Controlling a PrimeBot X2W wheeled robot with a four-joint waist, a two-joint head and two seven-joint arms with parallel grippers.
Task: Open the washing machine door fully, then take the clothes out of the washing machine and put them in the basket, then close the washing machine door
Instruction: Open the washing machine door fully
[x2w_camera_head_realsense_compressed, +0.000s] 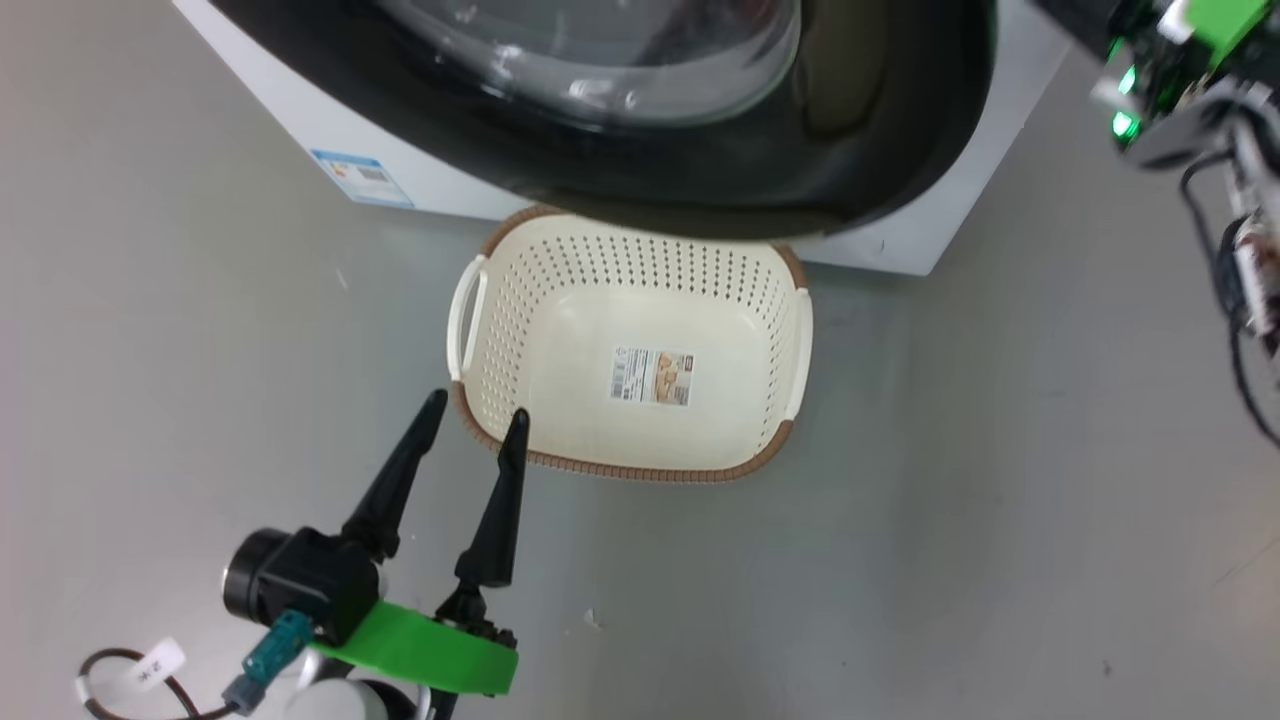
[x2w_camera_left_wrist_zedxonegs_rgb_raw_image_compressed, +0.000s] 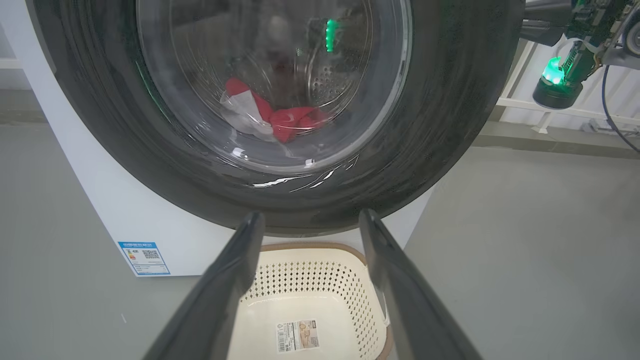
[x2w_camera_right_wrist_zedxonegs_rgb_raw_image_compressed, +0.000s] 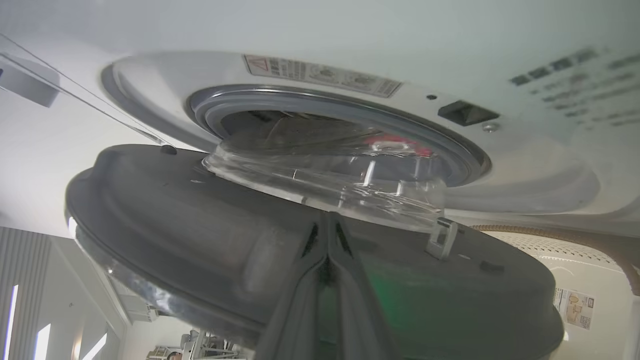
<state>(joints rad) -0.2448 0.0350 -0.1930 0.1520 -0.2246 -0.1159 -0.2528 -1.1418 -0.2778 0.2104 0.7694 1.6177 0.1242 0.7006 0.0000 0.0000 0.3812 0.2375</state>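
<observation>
The washing machine door (x2w_camera_head_realsense_compressed: 880, 120) stands partly open, its black rim hanging over the basket's far edge. In the right wrist view my right gripper (x2w_camera_right_wrist_zedxonegs_rgb_raw_image_compressed: 327, 217) is shut, its tips against the door's grey inner face (x2w_camera_right_wrist_zedxonegs_rgb_raw_image_compressed: 175, 215) just under the glass bowl (x2w_camera_right_wrist_zedxonegs_rgb_raw_image_compressed: 325, 175). Behind it are the grey gasket and the washing machine (x2w_camera_right_wrist_zedxonegs_rgb_raw_image_compressed: 525, 165). Red and white clothes (x2w_camera_left_wrist_zedxonegs_rgb_raw_image_compressed: 280, 120) lie in the drum, seen through the glass. The cream basket (x2w_camera_head_realsense_compressed: 640, 470) sits on the floor, nothing but its label inside. My left gripper (x2w_camera_head_realsense_compressed: 477, 410) is open and holds nothing, at the basket's near left corner.
The blue label (x2w_camera_head_realsense_compressed: 362, 178) marks the machine's lower front, left of the basket. My right arm's wrist (x2w_camera_head_realsense_compressed: 1170, 90), with green lights and cables, is at the door's right edge. Grey floor lies bare to the left, the right and in front of the basket.
</observation>
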